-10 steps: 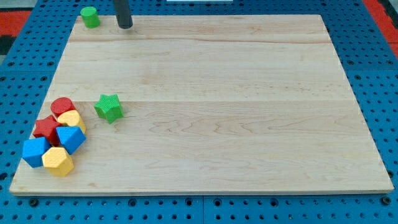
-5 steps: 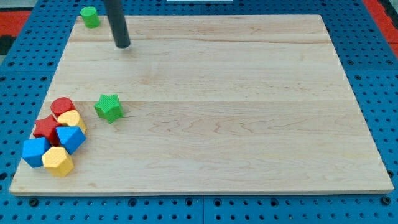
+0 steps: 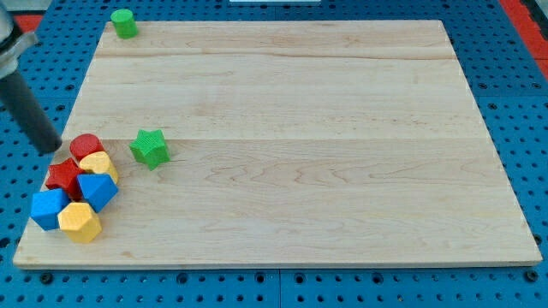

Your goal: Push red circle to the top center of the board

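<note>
My tip (image 3: 49,147) has swung from near the green block (image 3: 124,23) at the view's top down to the board's (image 3: 342,128) left edge, just left of the red circle (image 3: 85,145). Circle hasn't moved, sits atop the cluster w/ yellow block (image 3: 98,164) touching it. No pincer here, just a rod. Prob lining up the push

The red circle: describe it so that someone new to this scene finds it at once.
Go to the wooden board and its cluster of blocks near the view's bottom left. The red circle is the round red block topping that cluster, just right of my tip. The other red block below is star-like, not round.
</note>
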Action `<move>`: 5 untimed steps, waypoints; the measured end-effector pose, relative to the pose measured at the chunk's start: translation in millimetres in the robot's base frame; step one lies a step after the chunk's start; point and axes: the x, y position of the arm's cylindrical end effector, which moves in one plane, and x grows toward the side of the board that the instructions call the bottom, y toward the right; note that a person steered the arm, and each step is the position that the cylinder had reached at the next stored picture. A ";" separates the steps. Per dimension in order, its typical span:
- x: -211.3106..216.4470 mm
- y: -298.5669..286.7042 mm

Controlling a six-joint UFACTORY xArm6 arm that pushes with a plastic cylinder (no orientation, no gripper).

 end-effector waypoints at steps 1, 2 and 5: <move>24.2 20.0; 27.7 37.8; -37.9 60.1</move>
